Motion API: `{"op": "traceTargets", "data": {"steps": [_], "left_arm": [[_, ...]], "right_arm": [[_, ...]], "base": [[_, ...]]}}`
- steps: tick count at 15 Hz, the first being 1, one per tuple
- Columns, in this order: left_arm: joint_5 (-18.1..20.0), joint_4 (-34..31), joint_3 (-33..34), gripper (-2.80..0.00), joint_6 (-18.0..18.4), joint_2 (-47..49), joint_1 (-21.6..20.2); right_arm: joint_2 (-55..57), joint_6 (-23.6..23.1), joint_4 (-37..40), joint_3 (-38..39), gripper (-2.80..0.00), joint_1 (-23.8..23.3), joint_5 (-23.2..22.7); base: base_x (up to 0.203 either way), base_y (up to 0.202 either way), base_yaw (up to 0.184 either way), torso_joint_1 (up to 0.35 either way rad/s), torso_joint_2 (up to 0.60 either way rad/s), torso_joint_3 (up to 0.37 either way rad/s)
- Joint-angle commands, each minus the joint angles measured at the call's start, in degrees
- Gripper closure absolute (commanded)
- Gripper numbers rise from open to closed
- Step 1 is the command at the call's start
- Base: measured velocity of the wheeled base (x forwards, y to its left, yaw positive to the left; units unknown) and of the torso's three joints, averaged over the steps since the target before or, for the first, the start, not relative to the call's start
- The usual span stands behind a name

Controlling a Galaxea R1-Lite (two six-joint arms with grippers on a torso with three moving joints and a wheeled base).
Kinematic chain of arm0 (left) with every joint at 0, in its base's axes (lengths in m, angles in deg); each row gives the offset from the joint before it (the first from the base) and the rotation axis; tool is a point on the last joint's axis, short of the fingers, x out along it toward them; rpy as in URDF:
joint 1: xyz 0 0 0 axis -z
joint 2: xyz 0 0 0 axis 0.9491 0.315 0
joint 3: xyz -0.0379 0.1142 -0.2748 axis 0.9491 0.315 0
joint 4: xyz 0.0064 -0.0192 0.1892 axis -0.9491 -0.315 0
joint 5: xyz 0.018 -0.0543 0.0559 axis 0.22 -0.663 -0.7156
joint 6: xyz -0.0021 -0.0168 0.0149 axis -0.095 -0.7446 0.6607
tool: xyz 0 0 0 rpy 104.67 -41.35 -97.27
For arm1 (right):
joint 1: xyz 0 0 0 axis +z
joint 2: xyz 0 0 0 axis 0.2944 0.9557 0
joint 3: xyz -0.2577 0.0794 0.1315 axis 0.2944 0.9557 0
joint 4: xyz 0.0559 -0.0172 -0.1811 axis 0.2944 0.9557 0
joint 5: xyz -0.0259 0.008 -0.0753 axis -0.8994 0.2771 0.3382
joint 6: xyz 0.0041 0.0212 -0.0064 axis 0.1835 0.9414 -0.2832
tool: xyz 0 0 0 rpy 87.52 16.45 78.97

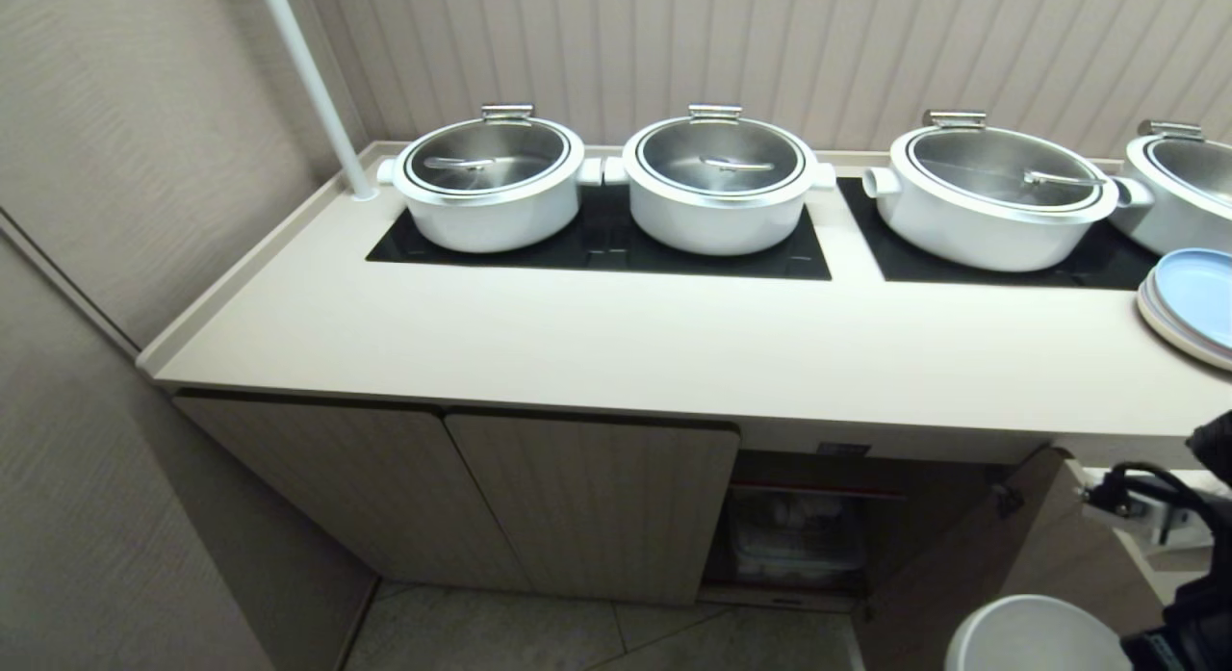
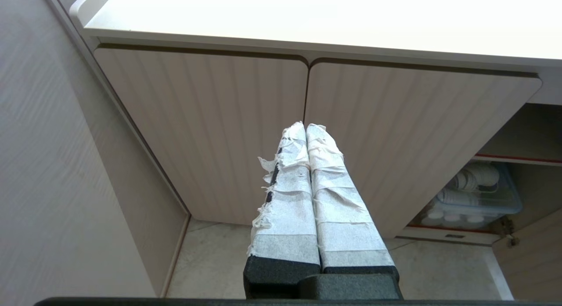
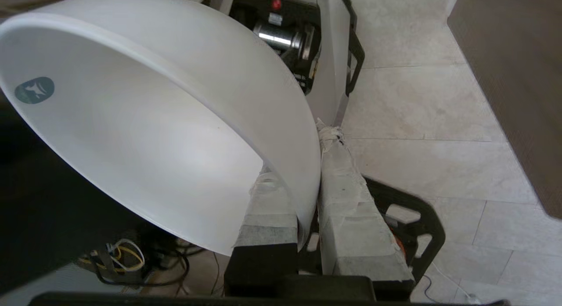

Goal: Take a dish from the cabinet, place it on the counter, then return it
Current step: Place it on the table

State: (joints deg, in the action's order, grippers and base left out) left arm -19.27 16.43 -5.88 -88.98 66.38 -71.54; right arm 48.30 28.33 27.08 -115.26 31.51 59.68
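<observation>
The right gripper [image 3: 307,183] is closed on the rim of the dish [image 3: 145,135], with one taped finger inside the white bowl and the other finger outside, so the wall of the bowl is pinched between them. In the head view the dish [image 1: 1035,637] is seen low at the right, in front of the open cabinet [image 1: 818,536] and clearly below the edge of the desk [image 1: 616,353]; it is not yet on the desk. In my judgement the main risk comes from this thin grip at only one point of the rim: the bowl hangs to one side of the fingers, so its weight may turn it in the grip, and a fast lift could let it slip and fall on the tiled floor [image 3: 417,156]. A second risk is the desk edge and the open door [image 1: 972,565] close by; if the arm rises too near, the bowl could hit the underside of the rim. The lidded pots [image 1: 491,185] and the blue plates [image 1: 1189,305] also limit the free place for setting down. The right arm is low and bent at the right side of the robot. The left gripper [image 2: 306,128] is parked, its taped fingers pressed together and empty, pointing toward the shut cabinet doors [image 2: 210,135].
</observation>
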Motion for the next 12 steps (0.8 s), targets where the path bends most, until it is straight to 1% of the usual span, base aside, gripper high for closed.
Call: {"op": "traceTargets", "data": {"steps": [1,3,4,8,10,12], "left_arm": [[-0.03,0.04,0.03,0.00,-0.03,-0.02,-0.01],[-0.03,0.04,-0.04,0.00,-0.03,-0.02,-0.01],[-0.03,0.04,0.03,0.00,-0.03,-0.02,-0.01],[-0.03,0.04,-0.04,0.00,-0.03,-0.02,-0.01],[-0.03,0.04,-0.02,0.00,-0.03,-0.02,-0.01],[-0.03,0.04,0.05,0.00,-0.03,-0.02,-0.01]], "right_arm": [[5.46,0.13,0.09,-4.09,0.00,0.03,-0.11],[9.51,0.45,0.14,-8.68,0.00,0.03,-0.11],[12.00,1.42,0.24,-11.77,0.00,0.03,-0.11],[21.90,6.94,2.78,-26.18,0.00,0.03,-0.03],[26.36,10.30,5.30,-33.01,0.00,0.03,-0.02],[31.65,14.73,9.66,-42.76,0.00,0.03,-0.02]], "base": [[0.000,0.000,0.000,0.000,0.00,0.000],[0.000,0.000,0.000,0.000,0.00,0.000],[0.000,0.000,0.000,0.000,0.00,0.000],[0.000,0.000,0.000,0.000,0.00,0.000],[0.000,0.000,0.000,0.000,0.00,0.000],[0.000,0.000,0.000,0.000,0.00,0.000]]}}
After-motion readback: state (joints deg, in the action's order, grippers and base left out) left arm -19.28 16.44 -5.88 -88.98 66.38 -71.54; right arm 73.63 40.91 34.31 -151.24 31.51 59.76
